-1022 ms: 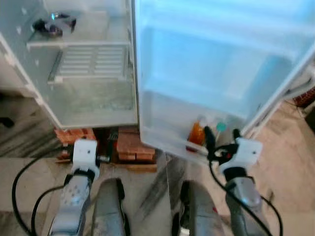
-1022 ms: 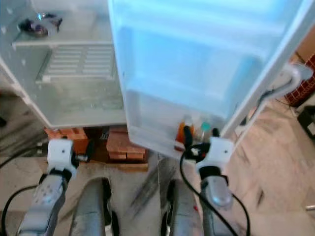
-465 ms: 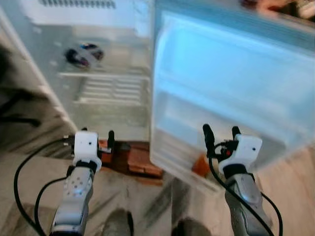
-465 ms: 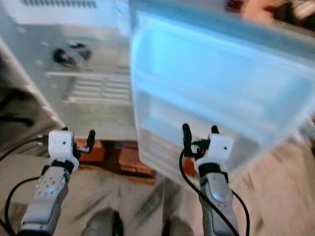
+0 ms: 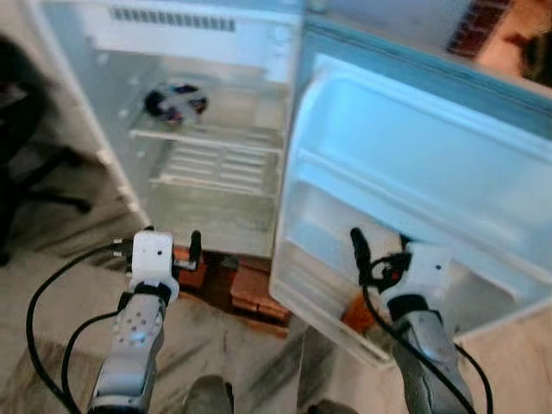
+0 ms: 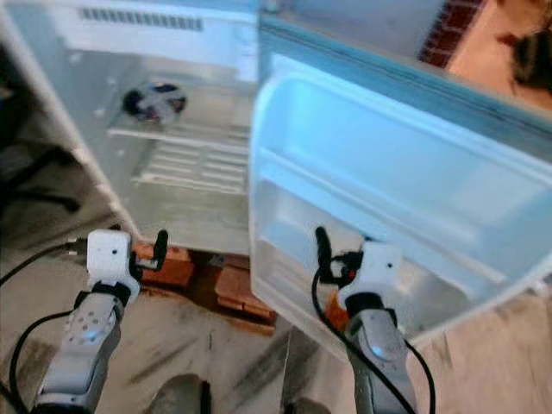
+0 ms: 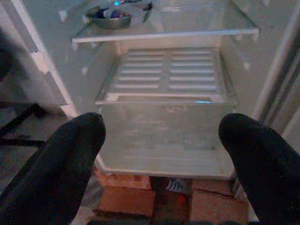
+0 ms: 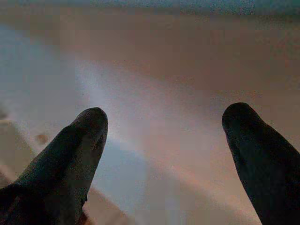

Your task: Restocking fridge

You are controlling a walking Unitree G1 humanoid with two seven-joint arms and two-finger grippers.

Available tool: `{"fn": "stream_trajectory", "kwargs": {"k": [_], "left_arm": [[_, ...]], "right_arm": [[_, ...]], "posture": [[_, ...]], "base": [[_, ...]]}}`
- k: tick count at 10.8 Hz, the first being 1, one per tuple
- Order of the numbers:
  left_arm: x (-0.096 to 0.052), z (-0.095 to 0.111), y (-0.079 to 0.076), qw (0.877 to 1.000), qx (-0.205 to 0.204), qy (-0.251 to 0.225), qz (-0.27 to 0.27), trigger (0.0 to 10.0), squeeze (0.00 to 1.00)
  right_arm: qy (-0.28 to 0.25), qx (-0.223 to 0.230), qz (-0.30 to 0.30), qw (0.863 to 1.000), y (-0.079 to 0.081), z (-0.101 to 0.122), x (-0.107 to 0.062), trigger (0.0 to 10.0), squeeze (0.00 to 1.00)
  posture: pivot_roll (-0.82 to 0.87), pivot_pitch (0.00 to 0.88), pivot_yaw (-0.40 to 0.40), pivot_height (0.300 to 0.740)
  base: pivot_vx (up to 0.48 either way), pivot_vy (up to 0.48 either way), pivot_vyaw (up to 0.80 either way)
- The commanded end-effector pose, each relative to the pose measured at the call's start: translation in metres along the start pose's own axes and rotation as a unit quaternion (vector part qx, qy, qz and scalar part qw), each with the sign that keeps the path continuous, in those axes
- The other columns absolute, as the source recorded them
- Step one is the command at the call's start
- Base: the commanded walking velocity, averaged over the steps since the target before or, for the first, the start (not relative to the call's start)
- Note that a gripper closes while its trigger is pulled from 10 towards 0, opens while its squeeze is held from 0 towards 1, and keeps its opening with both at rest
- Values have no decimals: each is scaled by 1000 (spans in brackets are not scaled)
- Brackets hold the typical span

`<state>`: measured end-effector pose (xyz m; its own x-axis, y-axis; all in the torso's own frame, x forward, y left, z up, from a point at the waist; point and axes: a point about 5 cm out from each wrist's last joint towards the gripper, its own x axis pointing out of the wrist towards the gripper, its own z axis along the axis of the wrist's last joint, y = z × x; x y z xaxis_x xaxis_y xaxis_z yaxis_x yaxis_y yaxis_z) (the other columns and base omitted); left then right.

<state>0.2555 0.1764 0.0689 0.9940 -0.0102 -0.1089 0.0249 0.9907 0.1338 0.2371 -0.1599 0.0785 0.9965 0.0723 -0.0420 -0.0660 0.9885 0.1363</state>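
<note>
Marbled grey floor [image 5: 52, 345] runs beneath an open fridge [image 5: 95, 112] that stands raised on red bricks [image 5: 246, 289], with its door [image 5: 414, 198] swung out toward the robot's right side. Inside the cabinet, a metal bowl [image 7: 115, 11] holding dark and pale items sits at the left end of the glass shelf [image 7: 178, 32], and below that shelf lies a white ribbed drawer cover [image 7: 166, 77] over a clear crisper bin. An orange bottle [image 5: 356, 312] rests at the near end of the lowest door bin [image 5: 302, 293], partly hidden behind the right arm. The right gripper [image 8: 166, 136] is raised close in front of the door's inner liner, its two black fingers [image 8: 82, 145] spread wide and holding nothing. The left gripper [image 7: 161, 136] hovers low before the cabinet opening, above the bricks, with its fingers likewise spread wide and empty. Black cables [image 5: 39, 319] loop from the left arm across the floor.
</note>
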Motion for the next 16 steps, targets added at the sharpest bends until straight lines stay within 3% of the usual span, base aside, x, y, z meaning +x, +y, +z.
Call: {"fn": "stream_trajectory", "kwargs": {"k": [1, 8, 12, 16], "left_arm": [[-1, -5, -1, 1000, 3, 12, 0, 10000, 0], [2, -5, -6, 1000, -1, 10, -8, 10000, 0], [3, 0, -5, 1000, -1, -8, -21, 10000, 0], [3, 0, -2, 999, -25, -5, -20, 10000, 0]], "right_arm": [[15, 3, 16, 1000, -1, -5, -4, 10000, 0], [40, 14, 146, 988, -1, -3, 9, 10000, 0], [-3, -16, 42, 999, -19, 6, 20, 10000, 0], [-41, -36, 20, 998, -18, 16, 27, 10000, 0]], "posture": [[90, 65, -24, 740], [91, 56, -31, 740], [93, 71, -29, 740], [95, 71, -28, 740]], "base": [[-360, 0, 0], [-341, 0, 0], [0, 0, 0], [128, 0, 108]]}}
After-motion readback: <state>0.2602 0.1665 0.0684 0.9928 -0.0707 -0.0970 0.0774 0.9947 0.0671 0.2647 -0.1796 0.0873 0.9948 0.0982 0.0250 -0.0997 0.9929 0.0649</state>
